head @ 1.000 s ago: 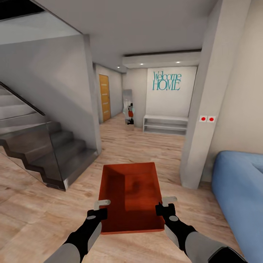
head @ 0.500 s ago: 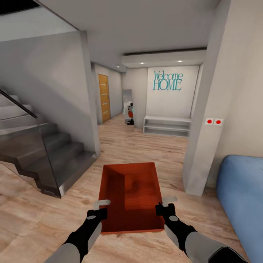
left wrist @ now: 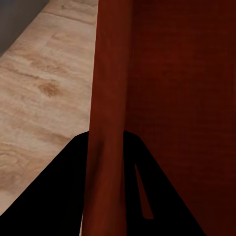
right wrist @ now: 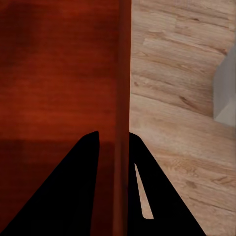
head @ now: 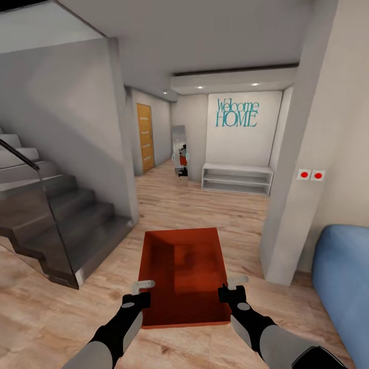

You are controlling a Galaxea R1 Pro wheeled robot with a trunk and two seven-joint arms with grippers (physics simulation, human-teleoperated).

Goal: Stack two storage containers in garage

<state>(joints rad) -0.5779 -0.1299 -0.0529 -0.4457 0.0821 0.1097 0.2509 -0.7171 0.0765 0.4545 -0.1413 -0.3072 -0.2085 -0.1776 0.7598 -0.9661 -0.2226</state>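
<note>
Left claw [head: 144,293] & right claw [head: 231,288] each clamp a side wall of one storage container [head: 184,271], held level above wood floor [head: 205,205], stairs [head: 61,215] at left.

Bright, soft render; wrist fg black.

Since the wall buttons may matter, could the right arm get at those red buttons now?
Probably not: the right gripper is clamped on the storage container, and the red buttons sit farther ahead on the pillar.
</note>
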